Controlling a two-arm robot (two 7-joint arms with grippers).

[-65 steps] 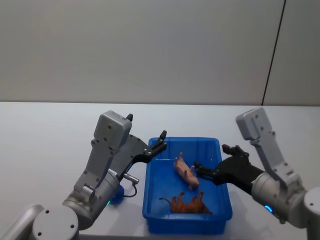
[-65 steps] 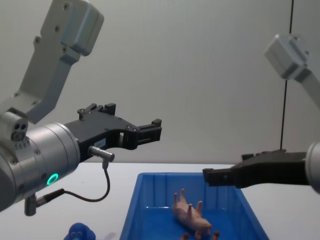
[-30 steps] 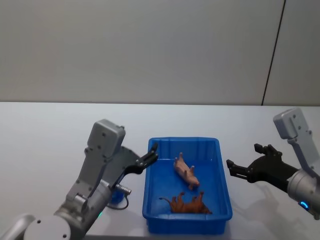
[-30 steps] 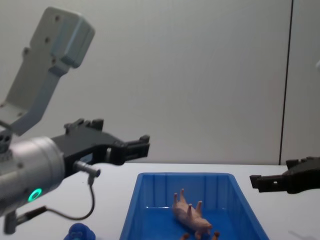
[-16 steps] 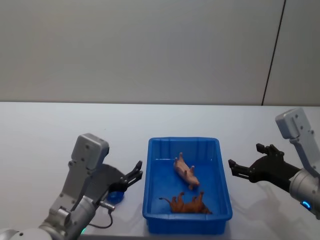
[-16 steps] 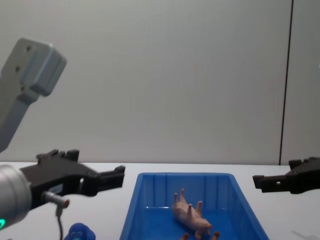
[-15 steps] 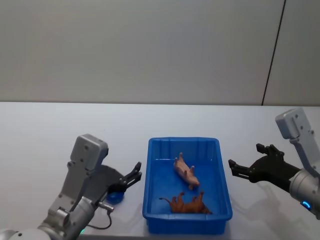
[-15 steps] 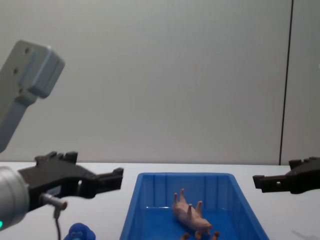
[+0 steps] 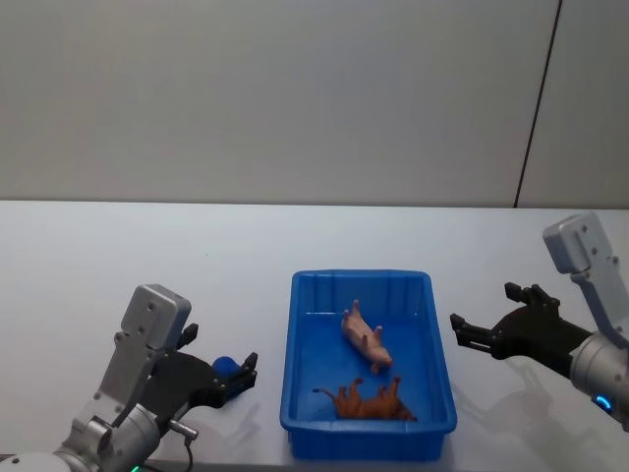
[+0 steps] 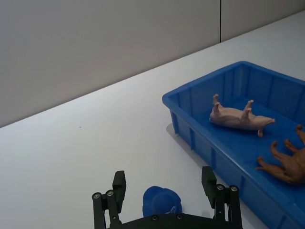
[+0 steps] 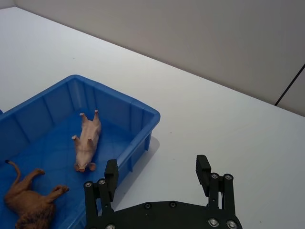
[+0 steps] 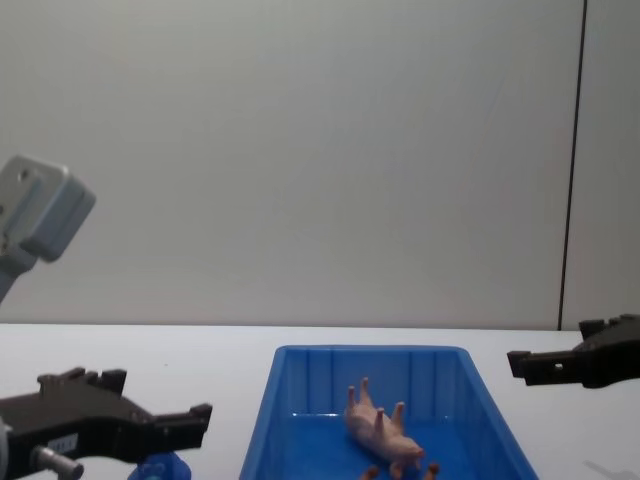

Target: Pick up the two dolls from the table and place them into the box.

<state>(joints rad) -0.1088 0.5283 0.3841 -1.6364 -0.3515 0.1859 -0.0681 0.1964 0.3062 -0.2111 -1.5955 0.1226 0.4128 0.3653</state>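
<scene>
The blue box stands at the table's front centre. Inside it a pink pig doll lies on its back, and a brown lion doll lies nearer me. The wrist views show the same pig and lion in the box. My left gripper is low, left of the box, open and holding nothing. My right gripper hovers right of the box, open and empty.
A small blue object sits on the table between my left gripper's fingers, untouched. The white table stretches wide on both sides of the box. A grey wall stands behind.
My left arm has dropped and drawn back from the box's left rim to the table's front left. My right arm pulled out of the box earlier and now holds still.
</scene>
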